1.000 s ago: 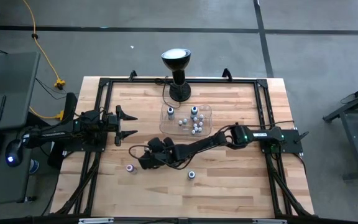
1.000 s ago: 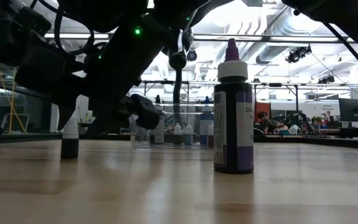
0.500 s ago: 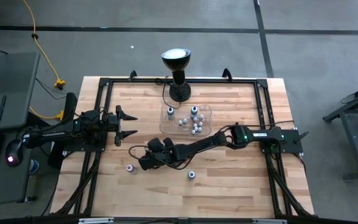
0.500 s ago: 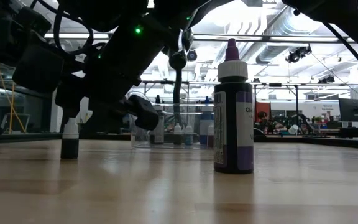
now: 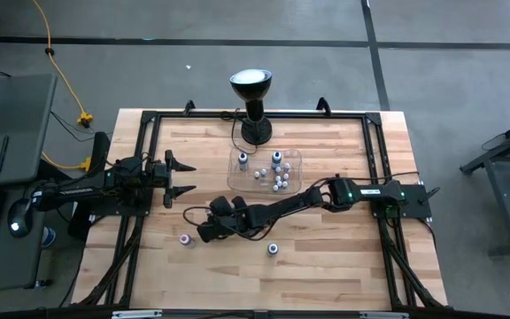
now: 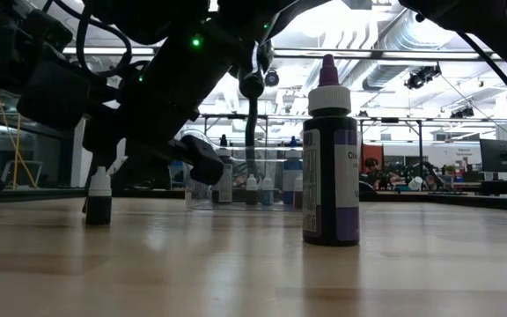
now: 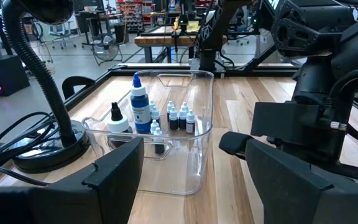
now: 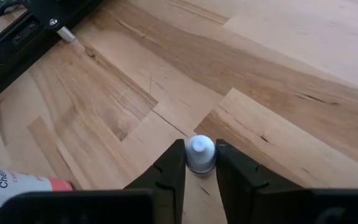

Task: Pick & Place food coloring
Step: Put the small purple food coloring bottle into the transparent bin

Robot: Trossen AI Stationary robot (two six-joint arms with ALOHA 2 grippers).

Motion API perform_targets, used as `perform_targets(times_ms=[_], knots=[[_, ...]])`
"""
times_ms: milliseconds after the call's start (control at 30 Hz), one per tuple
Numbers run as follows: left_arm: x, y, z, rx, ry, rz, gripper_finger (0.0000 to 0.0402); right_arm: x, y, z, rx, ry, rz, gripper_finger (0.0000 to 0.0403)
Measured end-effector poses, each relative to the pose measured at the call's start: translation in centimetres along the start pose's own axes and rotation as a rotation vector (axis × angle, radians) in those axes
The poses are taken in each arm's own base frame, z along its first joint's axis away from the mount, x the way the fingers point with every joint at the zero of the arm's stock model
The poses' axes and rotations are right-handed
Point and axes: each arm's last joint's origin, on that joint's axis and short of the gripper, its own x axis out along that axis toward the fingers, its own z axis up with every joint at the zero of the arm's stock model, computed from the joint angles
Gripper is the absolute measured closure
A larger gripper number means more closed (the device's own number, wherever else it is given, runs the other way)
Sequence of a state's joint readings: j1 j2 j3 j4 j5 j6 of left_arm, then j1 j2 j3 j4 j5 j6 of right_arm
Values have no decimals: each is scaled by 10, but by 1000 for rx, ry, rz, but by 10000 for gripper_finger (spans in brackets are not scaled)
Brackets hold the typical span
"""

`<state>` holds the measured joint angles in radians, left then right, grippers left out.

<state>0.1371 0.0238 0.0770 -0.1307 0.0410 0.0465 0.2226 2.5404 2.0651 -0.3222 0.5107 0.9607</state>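
- Right claw (image 8: 199, 163) gripping a white-capped bottle (image 8: 200, 152) on the desk (image 5: 326, 257).
- Several bottles sitting in tray (image 5: 292, 158); two loose bottles remaining.
- Left claw (image 5: 184, 177) idling, spread wide.

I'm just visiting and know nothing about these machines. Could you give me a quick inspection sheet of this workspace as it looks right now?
Surface: wooden table inside a black frame.
Job's things: small dropper bottles in a clear tray; a purple bottle upright alone; a white-capped bottle between the right jaws; a pink-labelled bottle standing nearby.
Clutter: black lamp behind the tray.
Grippers: right gripper closed around the bottle's cap; left gripper open, waiting at the table's left.
Cables: yellow cord on the floor.
Surroundings: workshop benches beyond; nobody clearly seen.
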Motion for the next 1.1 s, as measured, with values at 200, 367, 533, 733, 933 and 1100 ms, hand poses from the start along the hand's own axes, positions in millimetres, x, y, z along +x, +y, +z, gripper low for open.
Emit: perform_targets(times_ms=[200, 367, 533, 733, 933, 1100], knots=[[0, 0, 0, 0, 0, 0, 124, 0, 0, 0, -25, 5, 5, 342], [0, 0, 0, 0, 0, 0, 124, -1, 2, 1, -59, 11, 9, 344], [0, 0, 0, 0, 0, 0, 124, -9, 10, 11, -101, 11, 10, 345], [0, 0, 0, 0, 0, 0, 124, -26, 23, 31, -165, 8, 11, 345], [0, 0, 0, 0, 0, 0, 124, -46, 34, 53, -235, 1, 11, 346], [0, 0, 0, 0, -1, 0, 124, -63, 32, 59, -266, 36, -26, 346]])
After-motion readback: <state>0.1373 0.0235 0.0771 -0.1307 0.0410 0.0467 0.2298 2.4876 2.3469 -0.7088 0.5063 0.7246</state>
